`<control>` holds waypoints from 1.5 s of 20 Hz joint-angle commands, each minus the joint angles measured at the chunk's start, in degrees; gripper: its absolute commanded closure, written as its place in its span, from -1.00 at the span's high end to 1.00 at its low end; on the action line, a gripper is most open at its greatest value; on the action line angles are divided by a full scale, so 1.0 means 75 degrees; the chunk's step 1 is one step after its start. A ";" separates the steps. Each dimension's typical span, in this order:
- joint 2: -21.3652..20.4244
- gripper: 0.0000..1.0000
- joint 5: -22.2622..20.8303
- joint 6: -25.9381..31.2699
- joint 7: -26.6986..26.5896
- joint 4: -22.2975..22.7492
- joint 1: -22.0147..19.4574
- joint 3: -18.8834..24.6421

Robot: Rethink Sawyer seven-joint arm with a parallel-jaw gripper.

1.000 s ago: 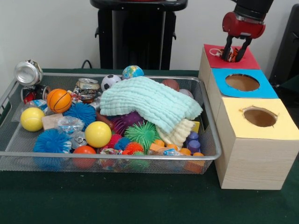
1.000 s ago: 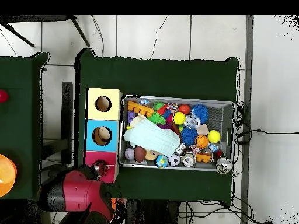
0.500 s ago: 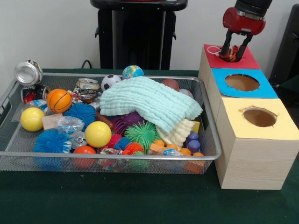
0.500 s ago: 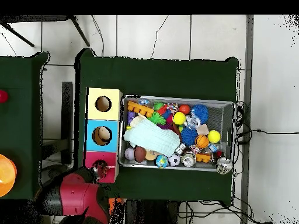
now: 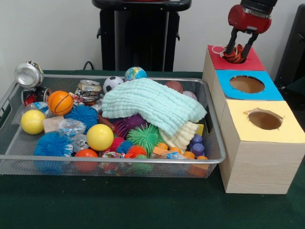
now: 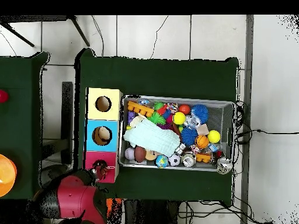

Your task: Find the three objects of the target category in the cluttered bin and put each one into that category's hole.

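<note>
My claw (image 5: 239,49) is sitting at the upper right of the front frame, black fingers spread apart and straddling a small orange-and-black striped soft toy (image 5: 234,55). Toy is resting on the red top of the far wooden box (image 5: 233,61), right at that box's hole, and looks to be poking up rather than dropped through. I'm judging it as released, not gripped; whether the fingers are touching it, can't tell.

Risk: toy is hanging up on the hole's rim. Its pale string loop (image 5: 218,50) is lying out on the red card and could be snagging, or catching on a finger if I'm lifting away, dragging the toy back out. A nudge down may be needed.

Next along the row toward the lower right: the blue-topped box (image 5: 248,85) and the yellow-topped box (image 5: 265,120), both holes showing open.

The silver wire-mesh bin (image 5: 109,162) is filling the left and centre of the frame, packed with balls, spiky rubber toys and crushed cans. A folded pale-green cloth (image 5: 152,106) is covering the middle, so anything under it is hidden.

Everything is standing on a table (image 5: 119,205) covered in dark green cloth. Overhead view is showing white floor tiles with cables trailing around the table (image 6: 157,73).
</note>
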 commanded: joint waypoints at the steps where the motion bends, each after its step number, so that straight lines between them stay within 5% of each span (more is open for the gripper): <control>1: 0.0012 1.00 -0.0533 0.1155 0.1207 0.0107 0.0149 0.0247; 14: -0.0131 1.00 -0.0705 0.1661 0.1207 -0.0165 0.0386 -0.0119; 30: 0.0093 1.00 -0.0715 0.1028 0.1333 -0.0107 0.0396 -0.0052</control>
